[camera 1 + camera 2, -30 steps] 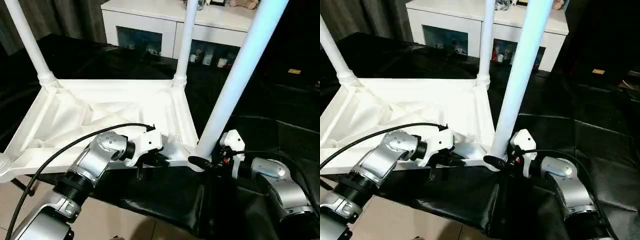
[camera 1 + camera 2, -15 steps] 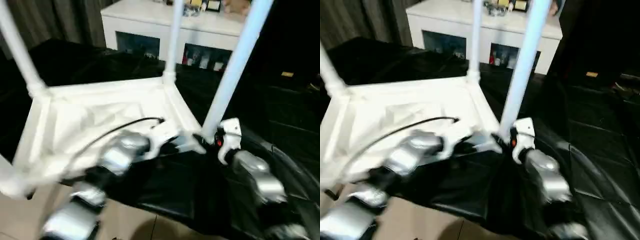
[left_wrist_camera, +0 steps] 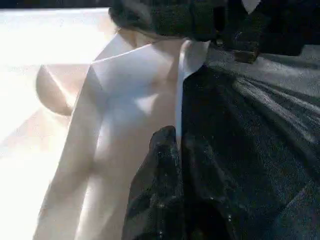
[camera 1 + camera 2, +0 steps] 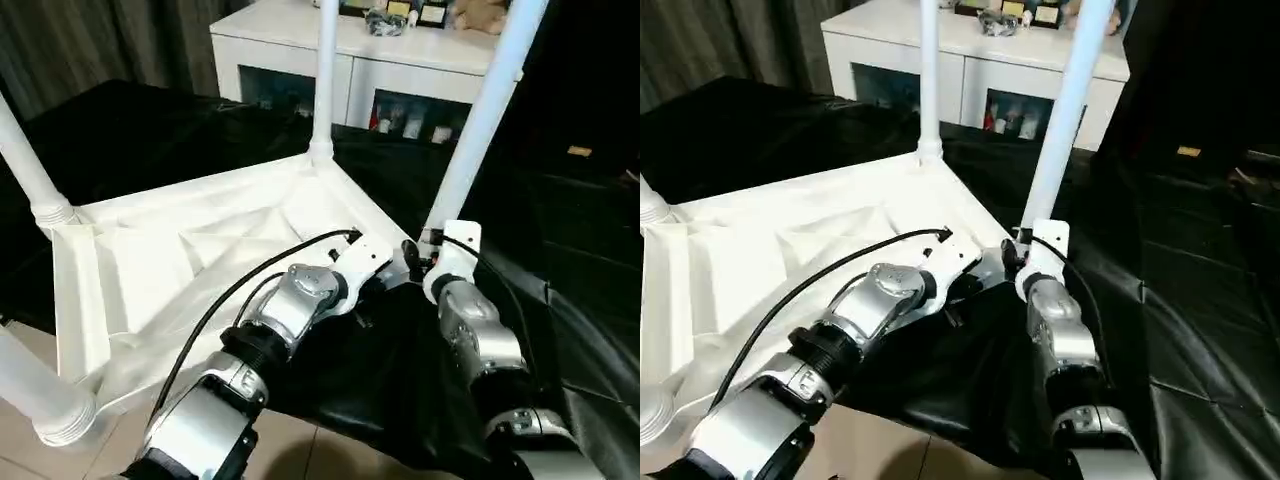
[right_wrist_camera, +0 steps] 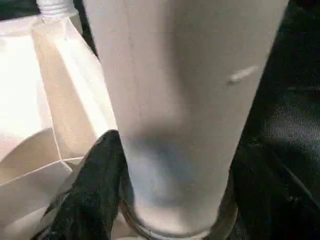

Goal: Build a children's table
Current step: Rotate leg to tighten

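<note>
The children's table [image 4: 180, 260] lies upside down on a black cloth, ribbed underside up, with its white legs pointing upward. My left gripper [image 4: 362, 308] is at the table's near right corner, its black fingers [image 3: 155, 190] shut on the thin rim [image 3: 178, 110]. My right gripper [image 4: 413, 255] is at the foot of the right leg [image 4: 480, 110]. That leg [image 5: 175, 100] stands between the gripper's fingers, and one black finger [image 5: 95, 190] presses against its base. The other legs stand at the far corner [image 4: 324, 80], the left corner [image 4: 28, 165] and the near left corner [image 4: 40, 400].
A white cabinet [image 4: 300, 50] with glass-fronted doors stands behind the table, with small items on top. The black cloth [image 4: 400, 370] is creased and covers the floor to the right. Light floor tiles [image 4: 300, 455] show at the near edge. Dark curtains [image 4: 120, 40] hang at the back left.
The table has turned on the cloth: its right corner swung away from me and the near left leg came into view. Both grippers stayed at that corner.
</note>
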Robot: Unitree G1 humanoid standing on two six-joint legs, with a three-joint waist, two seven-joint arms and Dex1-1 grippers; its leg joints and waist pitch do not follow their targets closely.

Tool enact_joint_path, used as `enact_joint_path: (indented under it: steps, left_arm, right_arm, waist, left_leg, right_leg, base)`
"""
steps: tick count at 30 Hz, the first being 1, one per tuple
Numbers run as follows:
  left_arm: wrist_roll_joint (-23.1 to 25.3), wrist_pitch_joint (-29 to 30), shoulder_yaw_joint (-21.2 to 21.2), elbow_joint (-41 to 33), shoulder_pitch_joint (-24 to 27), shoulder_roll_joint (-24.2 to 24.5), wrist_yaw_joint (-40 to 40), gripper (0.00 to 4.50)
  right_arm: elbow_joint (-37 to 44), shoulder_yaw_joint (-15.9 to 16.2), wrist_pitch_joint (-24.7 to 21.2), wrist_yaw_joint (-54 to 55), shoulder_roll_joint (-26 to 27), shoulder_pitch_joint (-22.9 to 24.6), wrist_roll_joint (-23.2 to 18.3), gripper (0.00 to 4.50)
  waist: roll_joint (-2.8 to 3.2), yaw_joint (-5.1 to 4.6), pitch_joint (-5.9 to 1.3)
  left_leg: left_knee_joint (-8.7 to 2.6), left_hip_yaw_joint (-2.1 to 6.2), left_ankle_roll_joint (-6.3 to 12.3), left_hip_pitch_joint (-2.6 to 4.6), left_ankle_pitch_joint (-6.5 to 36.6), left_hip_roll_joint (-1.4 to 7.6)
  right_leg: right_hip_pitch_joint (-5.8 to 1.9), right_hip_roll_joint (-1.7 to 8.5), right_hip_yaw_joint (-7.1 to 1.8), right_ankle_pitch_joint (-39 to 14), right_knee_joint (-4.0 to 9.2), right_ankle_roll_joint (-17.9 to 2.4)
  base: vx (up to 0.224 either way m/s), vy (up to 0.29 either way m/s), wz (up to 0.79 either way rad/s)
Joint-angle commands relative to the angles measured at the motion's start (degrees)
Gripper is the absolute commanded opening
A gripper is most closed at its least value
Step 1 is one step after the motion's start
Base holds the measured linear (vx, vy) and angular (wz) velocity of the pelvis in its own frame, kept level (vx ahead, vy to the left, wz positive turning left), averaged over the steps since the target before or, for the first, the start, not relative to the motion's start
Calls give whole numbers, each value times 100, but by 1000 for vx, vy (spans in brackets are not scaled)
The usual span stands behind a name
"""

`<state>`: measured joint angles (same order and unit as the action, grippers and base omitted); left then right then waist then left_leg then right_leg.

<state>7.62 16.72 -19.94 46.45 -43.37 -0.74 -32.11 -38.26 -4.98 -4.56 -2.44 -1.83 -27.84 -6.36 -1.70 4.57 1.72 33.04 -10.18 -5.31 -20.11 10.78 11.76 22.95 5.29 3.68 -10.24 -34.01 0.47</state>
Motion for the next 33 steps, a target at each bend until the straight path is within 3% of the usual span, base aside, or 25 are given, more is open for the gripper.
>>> enact_joint_path:
  steps: [1, 2, 3, 5, 8, 11, 13, 15, 17, 21, 24, 26, 31, 33]
  left_arm:
    - [76, -212, 97, 58, -5, 135, 183, 0]
    - [84, -290, 69, 88, -9, 190, 110, 0]
    - [84, -294, 69, 94, -10, 195, 106, 0]
    - [113, -411, 44, 124, -20, 270, 64, 0]
    - [134, -526, 32, 176, -19, 392, -76, 0]
    - [158, -761, 2, 253, -23, 472, -223, 0]
    - [207, -1098, -142, 277, 0, 605, -585, 0]
    - [201, -1529, -332, 172, 79, 747, -1177, 0]
    - [121, -1837, -540, -70, 204, 915, -1980, 0]
    - [13, -1853, -588, -221, 241, 996, -2406, 0]
    - [-21, -1966, -627, -225, 236, 1033, -2639, 0]
    - [-21, -2095, -653, -204, 224, 1048, -2748, 0]
    - [-143, -2515, -622, -181, 194, 1042, -3291, 0]
    - [-146, -2590, -632, -186, 195, 1046, -3313, 0]
  right_arm:
    - [226, 263, 63, -241, 66, 159, 20, 340]
    - [370, 224, 120, -235, -29, 217, 31, 369]
    - [390, 221, 129, -234, -42, 226, 36, 377]
    - [681, 249, 167, -363, -241, 384, 119, 383]
    - [1292, 235, 110, -1182, -667, 847, -120, 416]
    - [1615, 474, 146, -1974, -1026, 1192, -160, 416]
    - [1993, 721, 99, -2809, -1437, 1590, -318, 416]
    - [2240, 821, 57, -3349, -1759, 1881, -457, 416]
    - [2336, 751, 35, -3609, -2058, 2104, -511, 416]
    - [2381, 543, -17, -3876, -2318, 2279, -611, 416]
    - [2543, 480, -77, -4225, -2502, 2441, -763, 416]
    - [2624, 483, -90, -4337, -2596, 2498, -822, 416]
    - [2643, 426, -113, -4440, -2709, 2508, -882, 416]
    - [2656, 438, -119, -4475, -2713, 2517, -880, 416]
  waist:
    - [-54, -30, -241]
    - [-65, -37, -251]
    - [-66, -48, -256]
    - [-58, -62, -263]
    - [-15, -27, -272]
    - [-31, -31, -278]
    - [-12, -12, -274]
    - [-30, -3, -262]
    - [-30, 45, -251]
    - [5, 83, -242]
    - [6, 120, -232]
    - [-1, 126, -234]
    - [-31, 138, -244]
    - [-15, 157, -245]
  left_leg:
    - [-470, 52, 160, -76, 1691, 67]
    - [-470, 58, 145, -93, 1613, 62]
    - [-459, 56, 146, -76, 1595, 66]
    - [-435, 32, 192, -43, 1504, 75]
    - [-399, 14, 354, -66, 1121, 85]
    - [-385, 14, 463, -104, 978, 80]
    - [-374, 12, 545, -76, 1063, 90]
    - [-385, 17, 631, -98, 1131, 92]
    - [-389, 13, 647, -72, 1184, 126]
    - [-387, -20, 503, 17, 1356, 149]
    - [-396, -31, 507, 0, 1423, 160]
    - [-404, -14, 494, -36, 1426, 147]
    - [-391, -19, 493, -40, 1287, 142]
    - [-382, -20, 510, -31, 1256, 148]
  right_leg:
    - [-226, 256, -164, -2294, 526, -519]
    - [-259, 257, -153, -2334, 540, -453]
    - [-234, 261, -162, -2290, 532, -475]
    - [-207, 246, -180, -2016, 519, -618]
    - [-250, 236, -197, -1236, 432, -871]
    - [-299, 235, -184, -966, 411, -986]
    - [-298, 232, -183, -941, 433, -1039]
    - [-313, 241, -184, -984, 437, -1063]
    - [-295, 272, -207, -1156, 448, -1097]
    - [-220, 259, -229, -1239, 447, -1232]
    - [-248, 261, -231, -1121, 434, -1274]
    - [-276, 274, -222, -1257, 440, -1173]
    - [-270, 280, -223, -1277, 439, -1114]
    - [-262, 282, -225, -1215, 429, -1151]
  base:
    - [0, 0, 0]
    - [0, 0, 0]
    - [0, 0, 0]
    - [0, 0, 0]
    - [0, 0, 0]
    - [0, 0, 0]
    - [0, 0, 0]
    - [0, 0, 0]
    - [0, 0, 0]
    - [0, 0, 0]
    - [0, 0, 0]
    - [0, 0, 0]
    - [0, 0, 0]
    - [0, 0, 0]
